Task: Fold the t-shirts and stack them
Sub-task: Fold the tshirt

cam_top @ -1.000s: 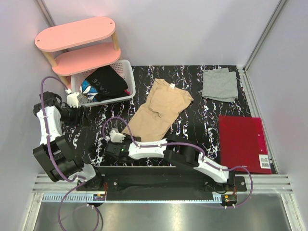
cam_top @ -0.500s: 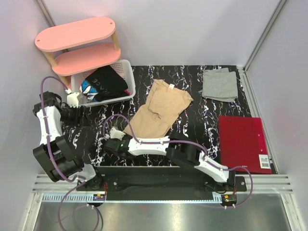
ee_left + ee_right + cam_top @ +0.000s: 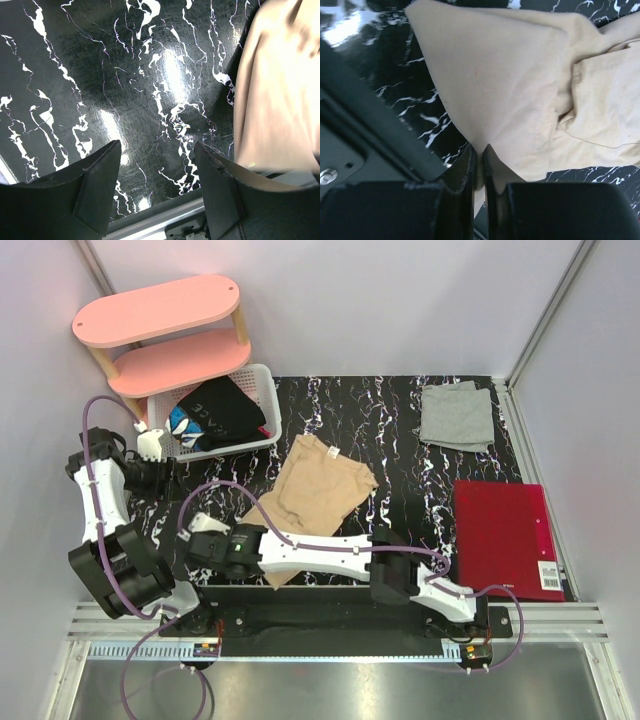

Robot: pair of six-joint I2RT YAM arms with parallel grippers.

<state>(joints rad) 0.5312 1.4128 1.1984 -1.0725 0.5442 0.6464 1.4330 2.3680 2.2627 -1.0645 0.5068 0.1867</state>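
Note:
The tan t-shirt (image 3: 318,488) lies rumpled mid-table, its near edge drawn toward the front left. My right gripper (image 3: 258,568) is shut on that near edge, low over the table's front rail. In the right wrist view the fingers (image 3: 480,152) pinch a fold of the tan t-shirt (image 3: 510,75), which spreads away from them. The light grey t-shirt (image 3: 457,416) lies folded at the far right. My left gripper (image 3: 165,475) hovers open at the left, nothing between its fingers (image 3: 157,165). The tan t-shirt (image 3: 280,90) fills the right side of its view.
A red folder (image 3: 505,538) lies flat at the near right. A white basket (image 3: 262,390) with dark clothes (image 3: 215,412) stands at the far left, beside a pink two-tier shelf (image 3: 160,310). The black front rail (image 3: 365,135) runs just beside the right fingers.
My right gripper has shut on the tan t-shirt's near edge and dragged it toward the front left; the whole shirt has slid that way. The left arm has held still.

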